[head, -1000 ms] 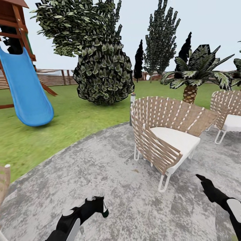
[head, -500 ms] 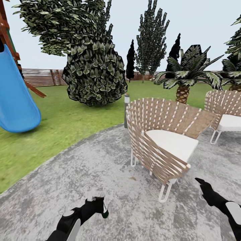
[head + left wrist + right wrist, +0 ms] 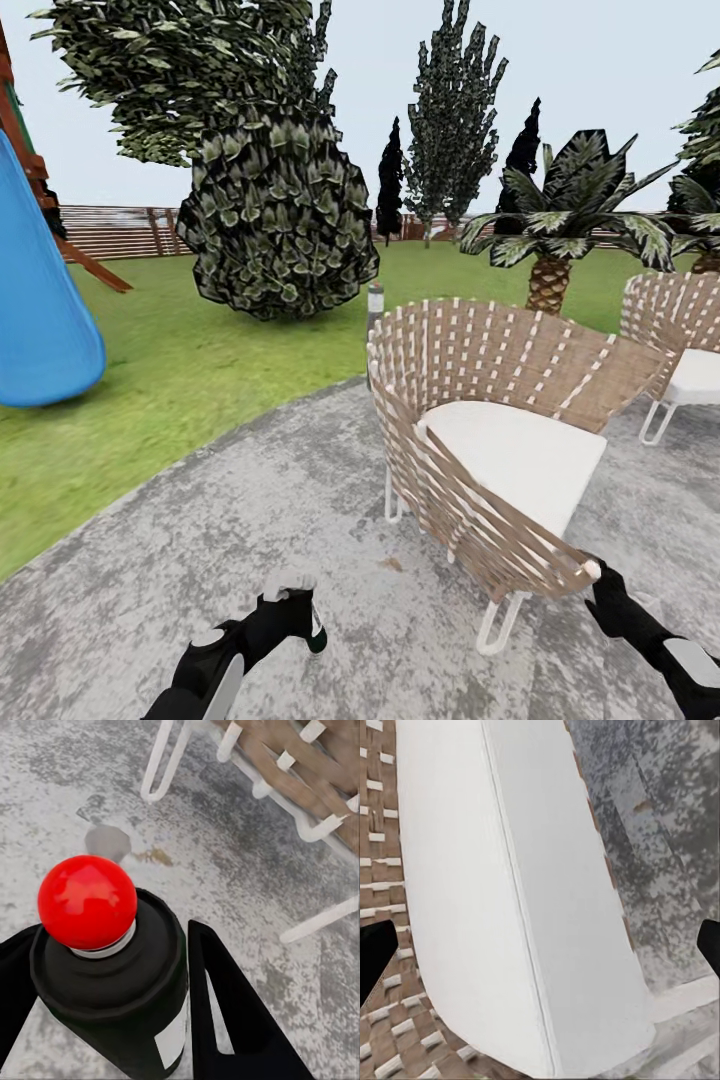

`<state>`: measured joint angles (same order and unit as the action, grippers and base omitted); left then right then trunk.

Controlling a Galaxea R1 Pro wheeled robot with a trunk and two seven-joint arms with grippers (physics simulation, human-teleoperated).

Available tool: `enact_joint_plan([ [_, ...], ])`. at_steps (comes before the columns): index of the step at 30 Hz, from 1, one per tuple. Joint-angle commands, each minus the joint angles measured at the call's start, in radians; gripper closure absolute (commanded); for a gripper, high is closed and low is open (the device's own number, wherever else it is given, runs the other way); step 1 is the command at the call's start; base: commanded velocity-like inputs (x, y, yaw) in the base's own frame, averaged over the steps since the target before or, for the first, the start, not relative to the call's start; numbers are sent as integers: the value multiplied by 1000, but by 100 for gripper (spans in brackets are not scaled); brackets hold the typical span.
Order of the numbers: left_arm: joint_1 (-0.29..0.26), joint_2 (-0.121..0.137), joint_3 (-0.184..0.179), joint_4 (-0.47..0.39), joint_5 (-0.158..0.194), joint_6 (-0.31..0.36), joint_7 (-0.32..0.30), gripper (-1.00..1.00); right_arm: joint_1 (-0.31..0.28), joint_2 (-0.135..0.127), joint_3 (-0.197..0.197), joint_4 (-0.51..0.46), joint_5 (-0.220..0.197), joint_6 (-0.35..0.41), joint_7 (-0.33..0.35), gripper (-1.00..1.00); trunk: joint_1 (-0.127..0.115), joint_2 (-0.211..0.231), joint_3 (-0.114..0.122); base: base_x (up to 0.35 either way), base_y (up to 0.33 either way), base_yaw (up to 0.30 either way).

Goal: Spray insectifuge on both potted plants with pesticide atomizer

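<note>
1. Holding the pesticide atomizer (image 3: 127,1020) in the left tool (image 3: 105,937), low over the grey paved circle (image 3: 250,520). Fingers pressed to either side of the dark bottle, with a red round top and a pale label patch facing the wrist camera.
2. Carrying nothing in the right tool (image 3: 603,597). Fingers spread wide, hovering over the white cushion (image 3: 510,907) of the woven chair (image 3: 480,400), at or just beside its front rim; cannot tell whether touching.
3. Probably light and stiff, judging by the small hard bottle. Smooth round sides, so liable to turn or slip in a loose pinch.
4. Best gripped around the middle of the body, as now, leaving the top free for spraying and keeping the nozzle end upright.
5. Compared with half a second ago: closer to the chair, now larger and lower in the head view. Blue slide (image 3: 40,300) pushed further towards the left edge. Round bush (image 3: 275,220), palm (image 3: 560,220) and fence (image 3: 120,232) shifted only slightly, so a move of the camera and base rather than of the things.
6. Left tool unchanged in pose and grip. Right tool formerly well apart from the chair, now at its rim: some risk of snagging the weave.
</note>
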<state>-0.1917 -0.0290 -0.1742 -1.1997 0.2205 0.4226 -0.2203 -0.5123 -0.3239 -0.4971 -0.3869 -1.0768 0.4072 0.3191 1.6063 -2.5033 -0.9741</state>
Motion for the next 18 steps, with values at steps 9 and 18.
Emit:
enact_joint_plan([
  [9, 0, 5, 0, 7, 2, -8, 0, 100, -26, -10, -1, 133, -2, 63, -7, -100, 0, 0, 0, 314, -89, 0],
  [18, 0, 9, -5, 11, 5, -128, -4, 100, -48, 0, 10, 137, 3, 256, -2, -100, 0, 0, 0, 38, -4, 0],
])
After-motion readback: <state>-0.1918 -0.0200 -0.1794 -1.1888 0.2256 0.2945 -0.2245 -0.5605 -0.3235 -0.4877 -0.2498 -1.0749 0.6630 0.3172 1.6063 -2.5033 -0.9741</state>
